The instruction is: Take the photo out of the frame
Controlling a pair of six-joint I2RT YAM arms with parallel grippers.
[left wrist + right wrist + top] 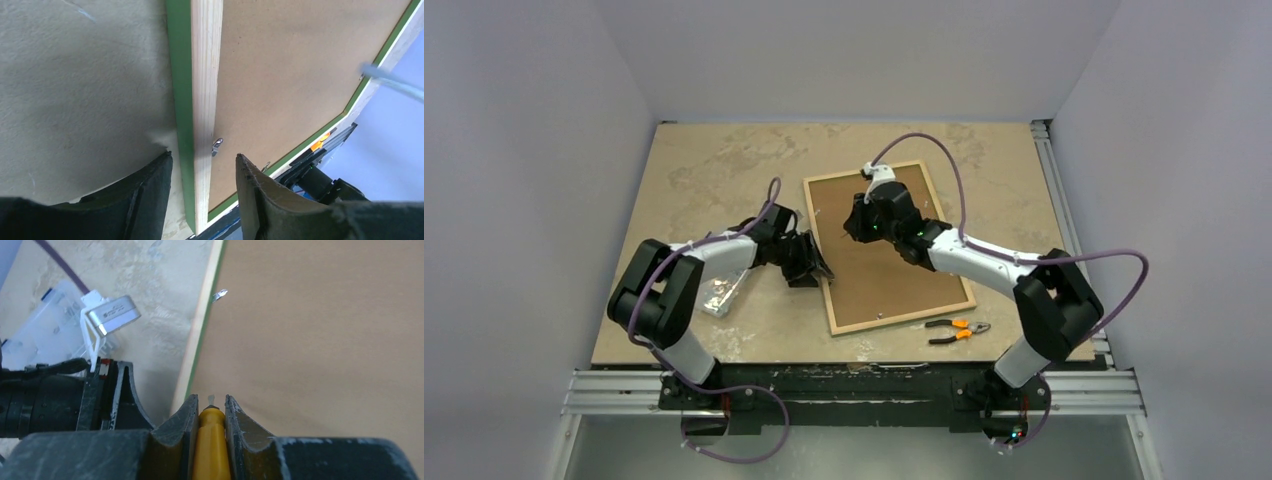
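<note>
The thin rectangular picture frame with the narrow green edge (180, 100) is lying face down mid-way across the beige stone-look desk (714, 170), so the photo (879, 285) only shows its plain brown board back. The left pincer (203, 157) is spread wide, straddling the frame's left rail next to a small metal tab (216, 146). The right pincer (211, 399) is clamped on a yellow-handled tool (211, 440), with the tip over the brown back near that rail. Can't tell if it's touching.

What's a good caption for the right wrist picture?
The right gripper pinches a yellow tool, its tip over the brown back inside the frame.
</note>
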